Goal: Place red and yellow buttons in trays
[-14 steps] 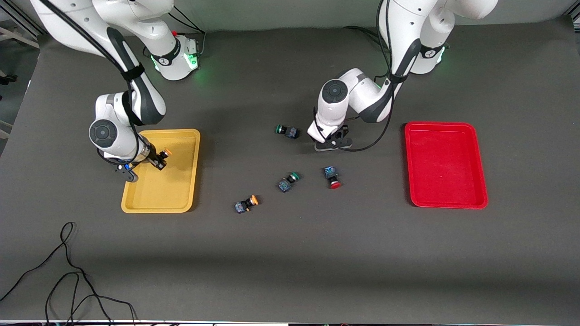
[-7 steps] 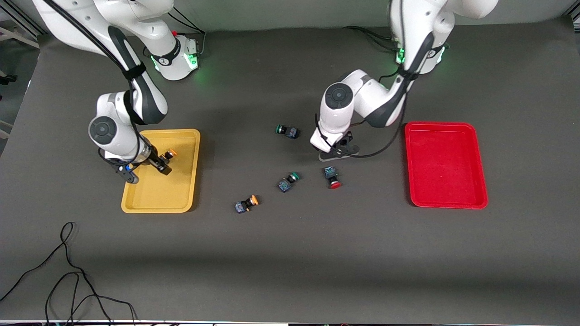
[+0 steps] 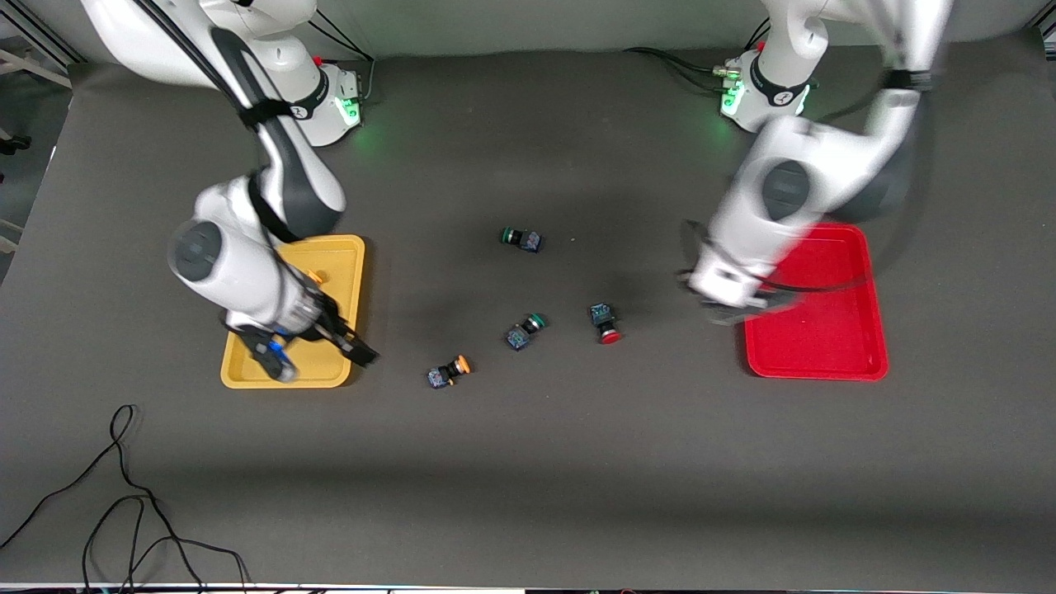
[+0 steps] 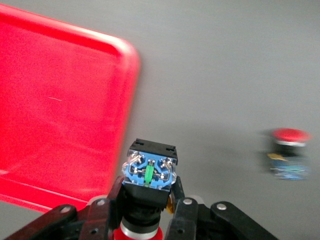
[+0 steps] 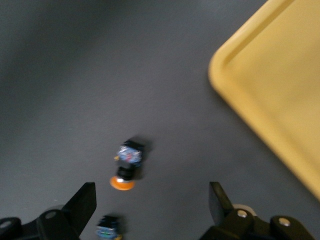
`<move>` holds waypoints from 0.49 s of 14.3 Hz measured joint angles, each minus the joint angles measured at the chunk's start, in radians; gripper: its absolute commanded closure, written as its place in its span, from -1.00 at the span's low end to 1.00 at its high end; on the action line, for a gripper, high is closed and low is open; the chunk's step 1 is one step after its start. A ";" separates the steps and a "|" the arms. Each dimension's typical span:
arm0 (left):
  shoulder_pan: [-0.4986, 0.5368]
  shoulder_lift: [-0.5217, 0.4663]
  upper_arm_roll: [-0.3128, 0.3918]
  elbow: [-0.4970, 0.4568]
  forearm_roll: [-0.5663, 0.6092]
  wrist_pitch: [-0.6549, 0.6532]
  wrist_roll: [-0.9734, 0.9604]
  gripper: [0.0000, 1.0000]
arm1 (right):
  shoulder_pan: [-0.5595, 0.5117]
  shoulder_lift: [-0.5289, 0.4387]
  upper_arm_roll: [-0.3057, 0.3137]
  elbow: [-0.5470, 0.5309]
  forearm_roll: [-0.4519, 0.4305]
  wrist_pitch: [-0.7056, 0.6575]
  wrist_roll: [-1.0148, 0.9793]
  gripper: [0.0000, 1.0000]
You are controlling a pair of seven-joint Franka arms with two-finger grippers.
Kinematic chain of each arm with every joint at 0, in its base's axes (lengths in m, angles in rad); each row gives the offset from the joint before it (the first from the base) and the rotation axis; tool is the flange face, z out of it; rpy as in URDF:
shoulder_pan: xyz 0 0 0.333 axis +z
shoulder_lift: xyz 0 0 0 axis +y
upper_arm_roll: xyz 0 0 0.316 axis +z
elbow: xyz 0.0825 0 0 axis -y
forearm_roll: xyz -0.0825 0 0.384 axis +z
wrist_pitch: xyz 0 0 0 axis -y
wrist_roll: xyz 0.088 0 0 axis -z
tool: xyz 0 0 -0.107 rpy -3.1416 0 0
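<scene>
My left gripper [image 4: 150, 210] is shut on a red-capped button [image 4: 150, 172], its blue underside up. In the front view this gripper [image 3: 726, 304] is over the table at the red tray's [image 3: 817, 330] edge; the tray also shows in the left wrist view [image 4: 60, 115]. A second red button [image 3: 605, 322] lies mid-table and shows in the left wrist view [image 4: 287, 150]. My right gripper [image 3: 326, 351] is open and empty over the yellow tray's [image 3: 293, 375] near corner. One yellow button [image 3: 318, 277] lies in that tray. Another yellow button [image 3: 450, 371] lies on the table, ahead of the right gripper [image 5: 151, 207] in its wrist view [image 5: 127, 165].
Two green-capped buttons lie mid-table, one [image 3: 522, 239] nearer the robots' bases and one [image 3: 525, 330] between the yellow and red buttons. A black cable [image 3: 124, 495] coils at the table's near corner toward the right arm's end. The yellow tray's corner [image 5: 280, 95] shows in the right wrist view.
My left arm swung from mid-table to the red tray's edge. My right gripper let go of a yellow button in the yellow tray and moved to the tray's near corner.
</scene>
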 measured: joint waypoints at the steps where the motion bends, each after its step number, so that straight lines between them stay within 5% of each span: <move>1: 0.086 -0.007 0.003 -0.018 0.000 -0.005 0.109 0.65 | 0.015 0.062 0.009 0.059 0.000 0.003 0.049 -1.00; 4: 0.233 0.028 0.006 -0.097 0.031 0.114 0.292 0.53 | 0.045 0.209 0.015 0.171 0.000 0.063 0.123 -1.00; 7: 0.243 0.134 -0.005 -0.169 0.046 0.284 0.312 0.53 | 0.059 0.300 0.016 0.187 0.000 0.134 0.173 -1.00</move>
